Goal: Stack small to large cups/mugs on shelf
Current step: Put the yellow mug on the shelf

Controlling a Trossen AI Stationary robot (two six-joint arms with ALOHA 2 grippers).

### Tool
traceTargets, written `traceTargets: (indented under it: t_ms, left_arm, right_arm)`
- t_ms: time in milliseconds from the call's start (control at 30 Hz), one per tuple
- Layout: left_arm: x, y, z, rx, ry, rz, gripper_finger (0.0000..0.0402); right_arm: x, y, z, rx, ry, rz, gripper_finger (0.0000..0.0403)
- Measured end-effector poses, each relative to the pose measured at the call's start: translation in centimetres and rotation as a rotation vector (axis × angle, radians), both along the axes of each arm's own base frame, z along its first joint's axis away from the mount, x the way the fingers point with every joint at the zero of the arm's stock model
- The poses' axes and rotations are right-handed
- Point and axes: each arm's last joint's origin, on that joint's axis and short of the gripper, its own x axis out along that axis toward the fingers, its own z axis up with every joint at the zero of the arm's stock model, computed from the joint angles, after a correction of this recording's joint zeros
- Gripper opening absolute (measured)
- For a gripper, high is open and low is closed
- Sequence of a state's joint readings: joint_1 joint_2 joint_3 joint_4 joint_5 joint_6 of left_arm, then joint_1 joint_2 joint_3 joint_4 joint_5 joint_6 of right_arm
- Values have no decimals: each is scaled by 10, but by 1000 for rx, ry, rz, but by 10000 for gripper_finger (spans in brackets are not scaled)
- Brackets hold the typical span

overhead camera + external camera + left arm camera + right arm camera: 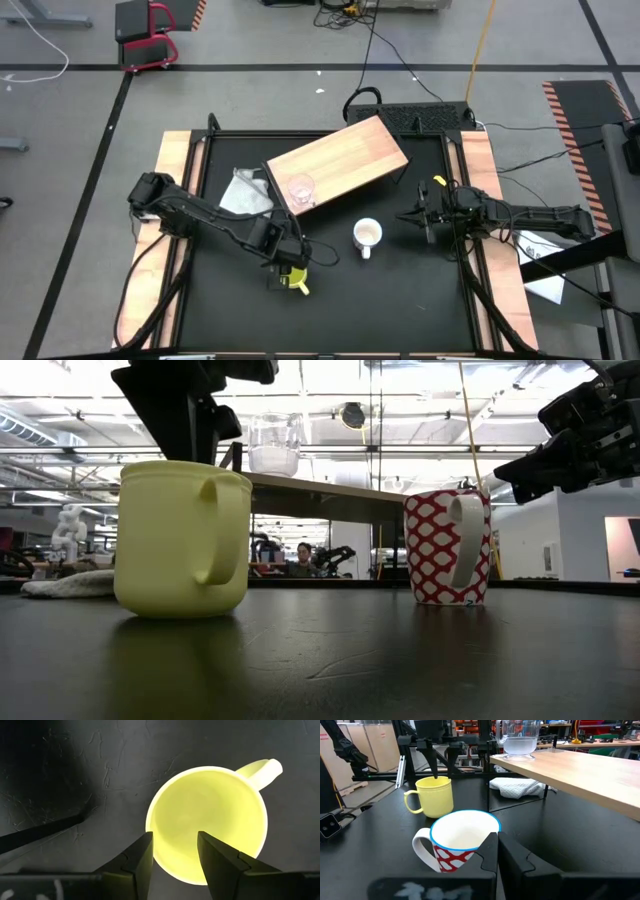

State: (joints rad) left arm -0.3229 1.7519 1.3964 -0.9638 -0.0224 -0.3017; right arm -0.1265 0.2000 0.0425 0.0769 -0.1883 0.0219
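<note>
The left hand [173,851] hangs released over the yellow mug [207,822] on the black tabletop, one finger inside the rim, while the right hand [421,217] waits clenched near the white mug [367,236].

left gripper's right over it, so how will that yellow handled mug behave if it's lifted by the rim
The yellow handled mug looks rigid and thick-walled, so it likely won't flex. Its smooth, glossy rim may be slippery between the left gripper's open fingers. The side handle could tilt it slightly once lifted; on the black tabletop its broad base looks stable.
</note>
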Motion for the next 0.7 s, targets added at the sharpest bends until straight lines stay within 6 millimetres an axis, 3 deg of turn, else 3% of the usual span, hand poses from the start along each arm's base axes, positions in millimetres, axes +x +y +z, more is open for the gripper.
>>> traceTargets:
  t_ms: [700]
  left_arm:
    - [1,-3,-4,5,5,1,157]
  right_arm:
    - [0,0,0,0,0,0,0]
